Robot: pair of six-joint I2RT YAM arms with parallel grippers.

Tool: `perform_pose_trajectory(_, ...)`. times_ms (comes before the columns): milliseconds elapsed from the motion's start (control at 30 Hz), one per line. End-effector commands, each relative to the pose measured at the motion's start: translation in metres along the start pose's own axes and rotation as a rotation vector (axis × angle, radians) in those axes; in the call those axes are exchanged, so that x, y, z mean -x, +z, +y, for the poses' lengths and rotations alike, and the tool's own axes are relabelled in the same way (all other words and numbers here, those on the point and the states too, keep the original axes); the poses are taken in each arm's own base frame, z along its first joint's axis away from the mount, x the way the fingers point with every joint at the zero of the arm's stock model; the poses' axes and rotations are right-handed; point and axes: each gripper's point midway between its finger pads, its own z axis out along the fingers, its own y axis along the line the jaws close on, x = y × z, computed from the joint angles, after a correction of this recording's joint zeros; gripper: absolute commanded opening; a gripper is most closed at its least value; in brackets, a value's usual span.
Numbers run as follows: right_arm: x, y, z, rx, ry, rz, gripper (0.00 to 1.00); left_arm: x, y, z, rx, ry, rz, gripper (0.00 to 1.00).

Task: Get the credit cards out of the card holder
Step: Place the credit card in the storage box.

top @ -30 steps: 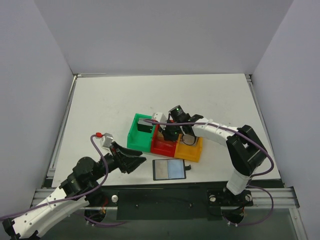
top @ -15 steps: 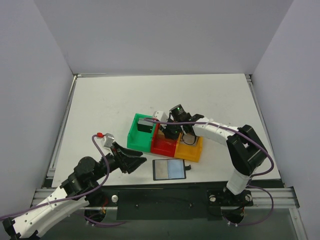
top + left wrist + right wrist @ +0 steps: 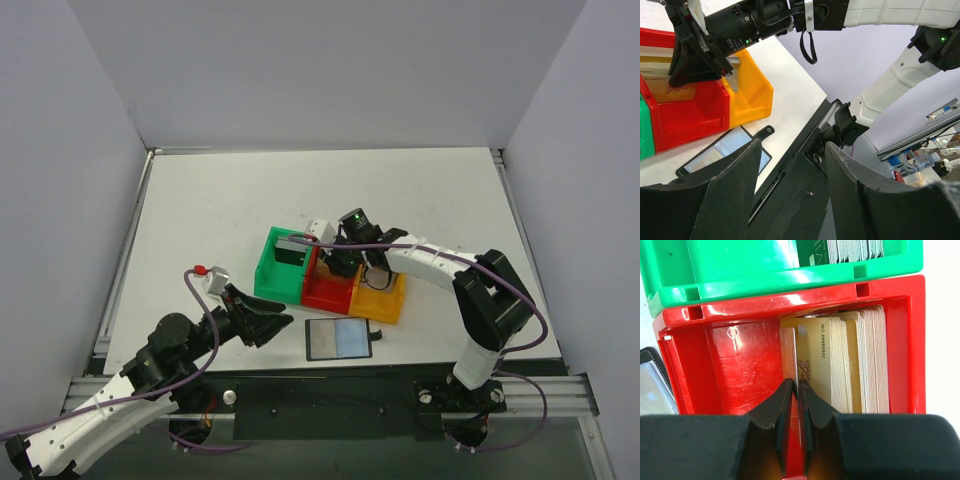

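Right gripper [image 3: 795, 386] — mine — sits in the red compartment [image 3: 740, 360] of the card holder [image 3: 790, 277], jaws drawn to a thin slit with the front credit card [image 3: 788, 352] standing in it; whether the pads [image 3: 782, 405] pinch it I cannot tell. Its edge runs straight up the frame in line with the slit, the stack [image 3: 855, 360] just to its right — the wide-open left gripper [image 3: 794, 146] lies well off.

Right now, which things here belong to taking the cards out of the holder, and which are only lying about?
Belongs to the job:
card holder
red-box cards; green-box cards
black-bordered card wallet, open flat on the table
right gripper, pinching one tan card

Only lying about:
left gripper, open and empty
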Motion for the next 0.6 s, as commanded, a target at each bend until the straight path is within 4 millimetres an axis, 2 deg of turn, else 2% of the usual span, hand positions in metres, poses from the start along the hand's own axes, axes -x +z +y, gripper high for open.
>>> perform_pose_trajectory(0,0.018,-0.007,-0.01,-0.032,-0.004,-0.045,0.07,0.008,0.001,-0.007,-0.025,0.012,-0.025,0.64)
perform_pose_trajectory(233,0.017,-0.009,-0.007,-0.042,-0.004,-0.041,0.15,0.007,0.002,-0.007,-0.03,0.012,-0.023,0.63)
perform_pose_trajectory(400,0.022,-0.013,-0.008,-0.06,-0.005,-0.047,0.16,0.007,0.002,-0.008,-0.032,0.012,-0.018,0.64)
perform_pose_trajectory(467,0.031,-0.017,-0.015,-0.095,-0.012,-0.079,0.16,0.007,0.002,-0.009,-0.033,0.012,-0.017,0.63)
perform_pose_trajectory(567,0.049,-0.033,-0.023,-0.148,-0.004,-0.135,0.17,0.009,0.001,-0.009,-0.034,0.013,-0.023,0.63)
